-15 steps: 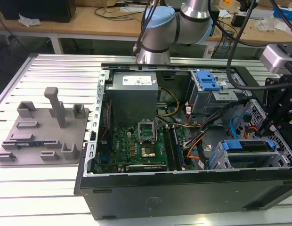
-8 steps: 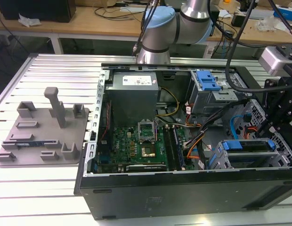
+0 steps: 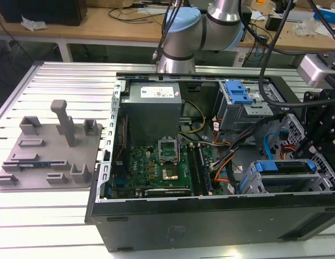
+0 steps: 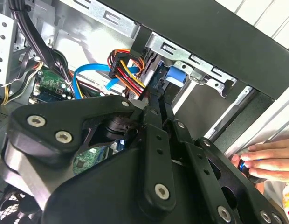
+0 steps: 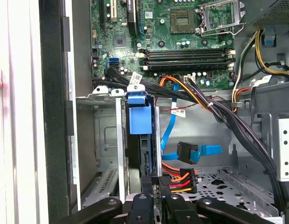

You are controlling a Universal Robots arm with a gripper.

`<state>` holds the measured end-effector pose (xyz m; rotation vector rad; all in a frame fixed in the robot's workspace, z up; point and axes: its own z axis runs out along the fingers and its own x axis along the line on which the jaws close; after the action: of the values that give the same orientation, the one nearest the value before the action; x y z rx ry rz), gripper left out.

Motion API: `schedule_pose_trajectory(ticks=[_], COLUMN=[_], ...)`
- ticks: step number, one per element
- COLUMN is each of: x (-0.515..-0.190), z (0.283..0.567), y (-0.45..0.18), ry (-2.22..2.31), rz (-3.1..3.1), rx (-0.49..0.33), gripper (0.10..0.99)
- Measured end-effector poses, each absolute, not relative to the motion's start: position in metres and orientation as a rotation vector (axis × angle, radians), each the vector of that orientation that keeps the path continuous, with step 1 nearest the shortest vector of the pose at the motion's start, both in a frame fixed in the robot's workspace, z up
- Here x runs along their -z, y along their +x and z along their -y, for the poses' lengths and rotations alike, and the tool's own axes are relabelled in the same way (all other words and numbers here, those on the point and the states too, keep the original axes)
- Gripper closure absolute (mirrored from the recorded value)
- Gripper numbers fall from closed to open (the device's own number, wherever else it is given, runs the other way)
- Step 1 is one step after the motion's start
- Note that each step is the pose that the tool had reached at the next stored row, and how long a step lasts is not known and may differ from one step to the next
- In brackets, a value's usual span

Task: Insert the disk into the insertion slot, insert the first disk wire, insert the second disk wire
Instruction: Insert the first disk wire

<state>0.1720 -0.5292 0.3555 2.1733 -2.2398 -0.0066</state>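
The disk [image 5: 139, 116] stands in the insertion slot [image 5: 105, 135], a grey perforated cage, with its blue frame tab at the open end. In the exterior view the disk [image 3: 275, 166] lies in that cage [image 3: 254, 181] at the case's front right corner. My gripper [image 5: 153, 186] is shut, its thin black fingers together and in line with the disk's near edge. A black power connector with red, orange and yellow wires [image 5: 179, 179] sits right beside the fingertips; whether they pinch it is unclear. A blue data cable's plug [image 5: 189, 151] hangs loose nearby. The gripper [image 4: 156, 100] points toward the blue frame [image 4: 175, 74].
A taller bay with a blue latch [image 3: 238, 94] stands behind the cage. Black cable bundles [image 5: 228, 116] cross above the cage floor. The motherboard [image 3: 162, 162] and power supply [image 3: 154, 100] fill the case's left. A person's hand [image 4: 265, 161] rests outside the case wall. A grey fixture plate [image 3: 48, 151] lies outside.
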Motion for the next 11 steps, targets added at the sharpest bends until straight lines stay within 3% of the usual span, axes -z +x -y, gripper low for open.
schedule_pose_trajectory(ticks=[11], x=[-0.3535], z=[0.5306], y=[0.1715], ry=[2.140], rz=[2.272], rx=[0.007], gripper=[0.922])
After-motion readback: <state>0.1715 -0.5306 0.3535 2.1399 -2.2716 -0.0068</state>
